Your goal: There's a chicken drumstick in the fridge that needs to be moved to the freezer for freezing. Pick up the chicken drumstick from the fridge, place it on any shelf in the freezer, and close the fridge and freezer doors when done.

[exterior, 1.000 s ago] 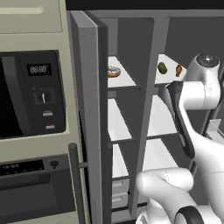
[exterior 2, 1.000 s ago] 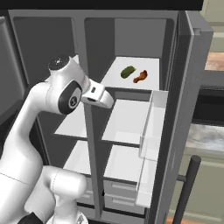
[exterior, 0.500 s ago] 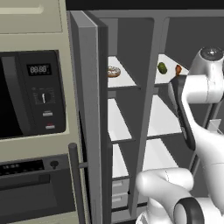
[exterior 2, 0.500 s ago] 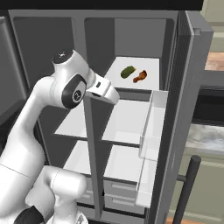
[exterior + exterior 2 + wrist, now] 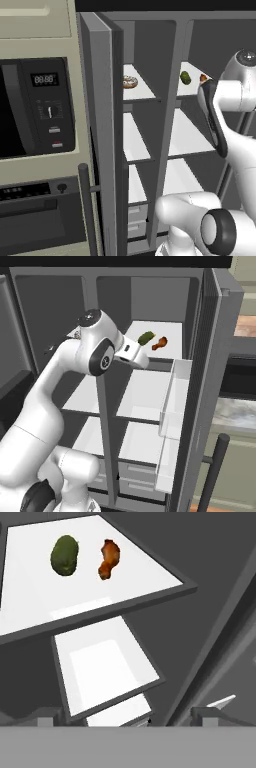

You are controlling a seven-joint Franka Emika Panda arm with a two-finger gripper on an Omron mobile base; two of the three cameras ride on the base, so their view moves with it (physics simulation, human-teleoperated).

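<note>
Fridge [image 5: 150, 393] top shelf, upper left of my hand view: chicken drumstick [image 5: 108, 558] beside green fruit [image 5: 65, 555], possibly avocado; gripper [image 5: 125, 714] wide open, empty.

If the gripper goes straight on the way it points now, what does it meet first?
Probably the lower white shelf in the fridge, centred in the hand view ahead of the open gripper. The chicken drumstick lies on the shelf above that line. Depth is uncertain.

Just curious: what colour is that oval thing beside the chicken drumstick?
Dark green; the oval fruit shows best in the hand view.

drumstick [image 5: 108, 558]: 1 | green fruit [image 5: 65, 555]: 1 | donut [image 5: 130, 82]: 1 | doors [image 5: 102, 135]: 2
</note>
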